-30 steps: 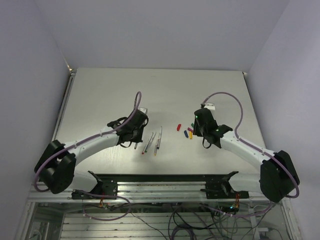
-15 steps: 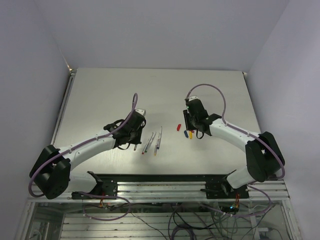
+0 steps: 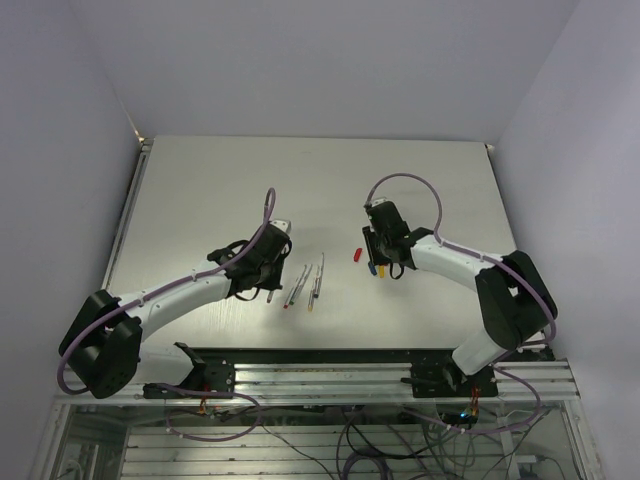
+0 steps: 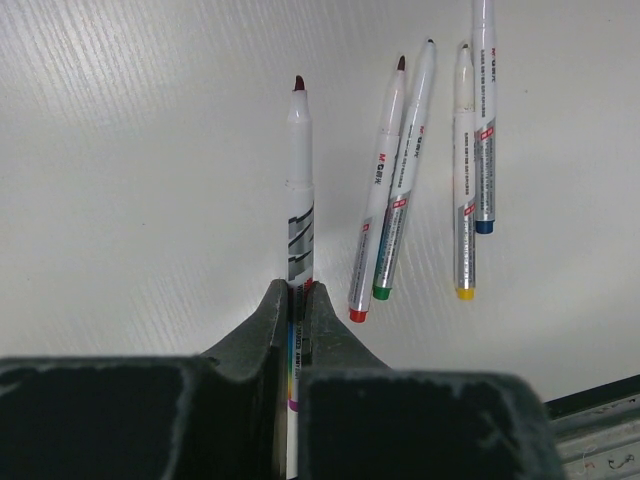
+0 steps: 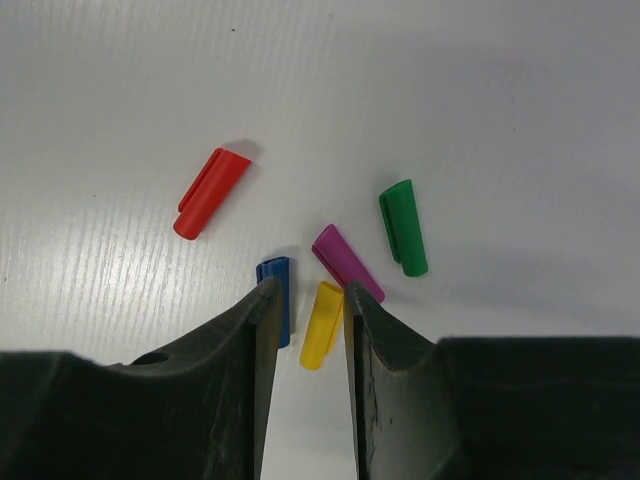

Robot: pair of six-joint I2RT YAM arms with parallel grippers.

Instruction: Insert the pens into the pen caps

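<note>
Top external view: pale counter, plain lilac walls. Left pincer clamped on one pen, four pens lying beside it. Right pincer, part open, straddles the yellow cap.

Red cap, blue cap, yellow cap, magenta cap, green cap; silver-white pens; pale table.

You have four uncapped pens lying side by side on the counter, tips toward 12 o'clock. The red pen lies against the green pen, with the yellow pen and blue pen at their 3 o'clock. The fifth pen is clamped in the left end effector, tip at 12 o'clock. Your caps lie flat: from the yellow cap, the blue cap sits just at 9 o'clock, the magenta cap at 1 o'clock, the green cap beyond it, and the red cap apart at 10 o'clock.
</note>
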